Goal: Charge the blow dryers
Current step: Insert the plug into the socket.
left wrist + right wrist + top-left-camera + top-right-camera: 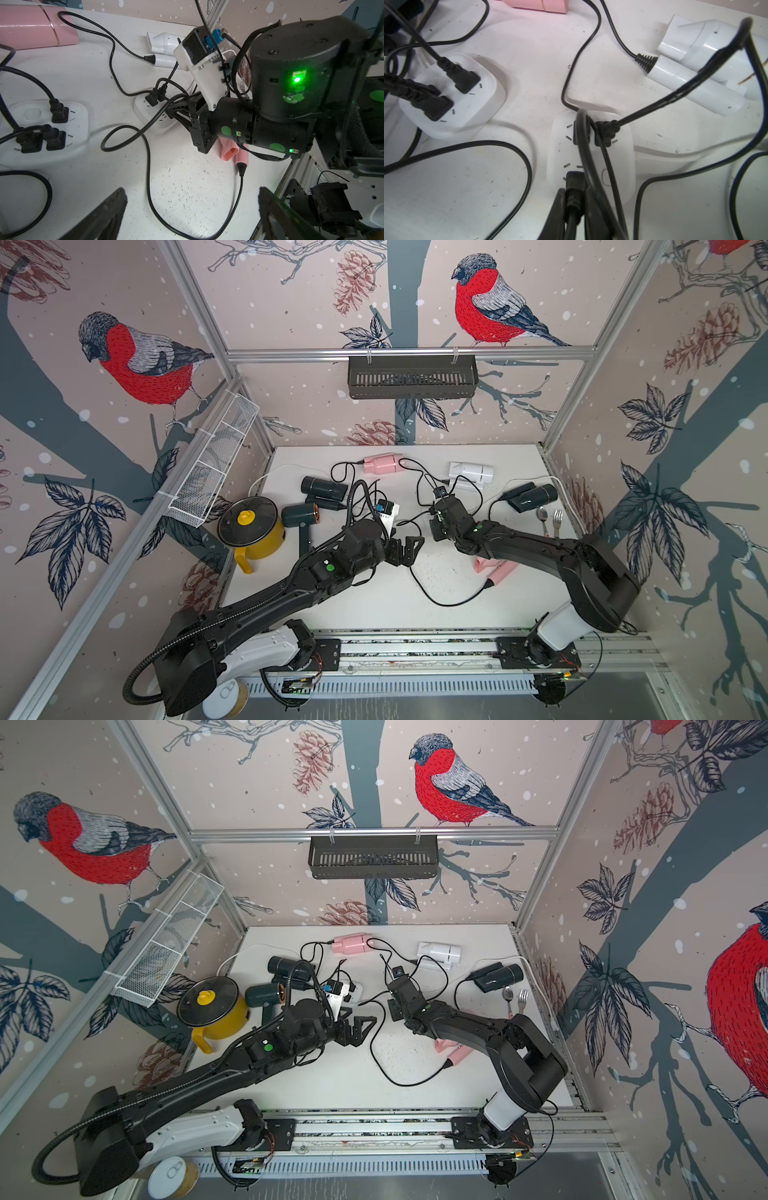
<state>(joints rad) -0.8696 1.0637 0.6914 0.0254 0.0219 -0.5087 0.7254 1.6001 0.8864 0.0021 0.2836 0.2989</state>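
Left arm (266, 601) reaches from the near-left base toward the middle, forearm low and nearly level. I read the left gripper (405, 549) as spread wide, fingers pointing right. Right arm (540, 547) reaches in from the near-right base, wrist pitched down. Right gripper (574, 199) is pinched tight on a black plug (574, 178).

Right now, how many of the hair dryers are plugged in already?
Five look done: three plugs sit in one power strip, two more in the other strip. In hand: the right hand pinches the last plug against that strip; seated or not, I can't tell. Left: push it home, let go.
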